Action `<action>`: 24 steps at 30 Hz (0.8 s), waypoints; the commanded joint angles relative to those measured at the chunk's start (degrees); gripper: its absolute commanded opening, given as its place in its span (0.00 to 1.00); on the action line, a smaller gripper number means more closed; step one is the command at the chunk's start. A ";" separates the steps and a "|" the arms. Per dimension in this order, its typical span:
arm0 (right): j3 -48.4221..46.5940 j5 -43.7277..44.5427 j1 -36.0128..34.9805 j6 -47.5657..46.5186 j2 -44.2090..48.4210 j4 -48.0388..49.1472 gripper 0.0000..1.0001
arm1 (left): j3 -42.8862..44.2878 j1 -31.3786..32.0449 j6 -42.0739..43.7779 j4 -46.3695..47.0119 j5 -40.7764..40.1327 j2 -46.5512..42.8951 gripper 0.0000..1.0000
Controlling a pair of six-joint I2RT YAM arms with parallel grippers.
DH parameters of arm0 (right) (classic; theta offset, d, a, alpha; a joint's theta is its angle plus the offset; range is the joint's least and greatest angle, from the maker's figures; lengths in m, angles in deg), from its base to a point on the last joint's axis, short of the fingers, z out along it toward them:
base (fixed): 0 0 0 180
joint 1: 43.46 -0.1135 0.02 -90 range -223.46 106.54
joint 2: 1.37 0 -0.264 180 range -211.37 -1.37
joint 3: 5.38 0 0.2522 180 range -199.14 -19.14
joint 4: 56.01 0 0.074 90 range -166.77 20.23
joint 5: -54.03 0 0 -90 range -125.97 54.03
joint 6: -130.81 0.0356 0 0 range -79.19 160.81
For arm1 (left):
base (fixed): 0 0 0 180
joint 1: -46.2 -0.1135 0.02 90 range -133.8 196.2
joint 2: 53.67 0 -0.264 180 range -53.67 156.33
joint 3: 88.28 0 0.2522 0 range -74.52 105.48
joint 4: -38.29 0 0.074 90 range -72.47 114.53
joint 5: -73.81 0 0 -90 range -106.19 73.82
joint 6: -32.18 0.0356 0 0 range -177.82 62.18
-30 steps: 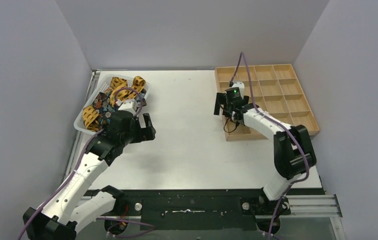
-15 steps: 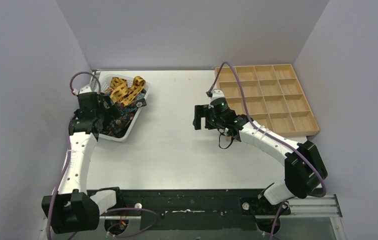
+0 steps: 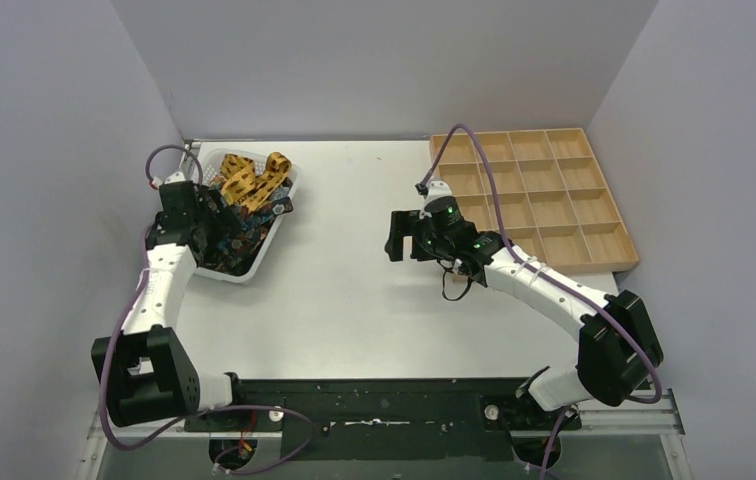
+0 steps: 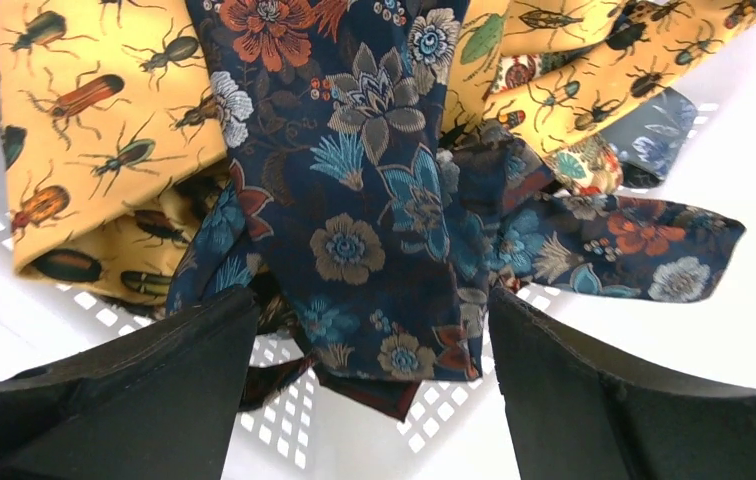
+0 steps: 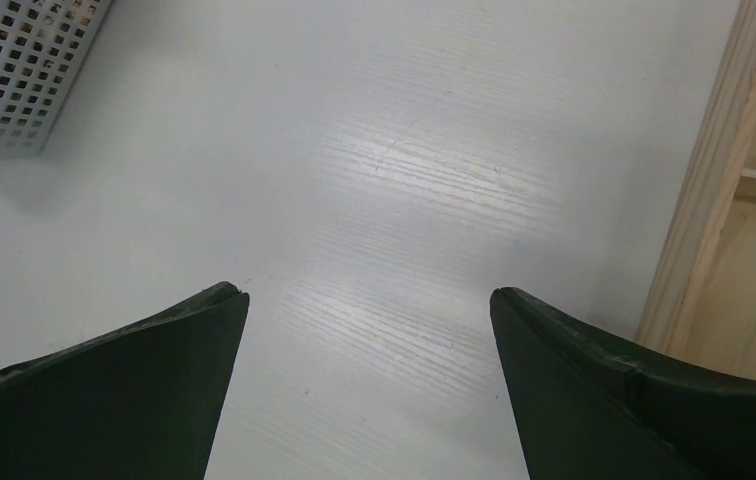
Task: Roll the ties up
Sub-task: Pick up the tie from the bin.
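At the far-left corner of the tabletop [image 3: 354,310] stands a white mesh basket [image 3: 266,250], and all the ties in view lie heaped inside it. The left gripper [image 4: 372,310] hangs just above the heap with its jaws spread wide and nothing caught between them. A navy floral tie [image 4: 374,200] runs straight down the gap, with a mustard beetle-print tie [image 4: 84,130] to one side.

The step in hand looks like picking one tie out. To do it well, the left arm should drop onto the navy tie's broad flat stretch, close on that single layer clear of the mustard folds, and lift slowly so that tangled neighbours fall away.

Near the middle of the tabletop the right gripper [image 5: 369,300] hovers over bare surface, jaws wide and empty, well placed to take a loose end. The wooden compartment tray [image 3: 534,133] sits at the far-right corner.
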 commanded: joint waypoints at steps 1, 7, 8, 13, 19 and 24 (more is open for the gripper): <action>0.23 0.22 -0.25 1.13 1.07 0.28 0.98 | 2.22 -0.26 0.66 4.03 1.35 4.18 0.81; 0.02 0.64 -0.25 1.45 1.20 -0.59 0.99 | 2.73 -0.25 1.63 3.88 1.23 7.72 0.55; -0.09 0.95 -0.25 1.37 1.26 -0.95 0.99 | 3.17 -0.21 1.83 3.51 1.01 7.51 0.48; -0.45 2.03 -0.25 1.26 1.93 -1.54 0.99 | 5.87 -0.17 2.82 -0.32 1.33 1.34 0.31; -0.12 2.25 -0.25 1.73 1.60 -1.85 0.99 | 9.74 -0.25 4.67 -5.33 3.74 -5.85 0.01; 0.59 -0.01 -0.25 3.02 1.33 -0.46 1.00 | 10.90 -0.12 4.91 -5.65 16.11 -8.23 0.00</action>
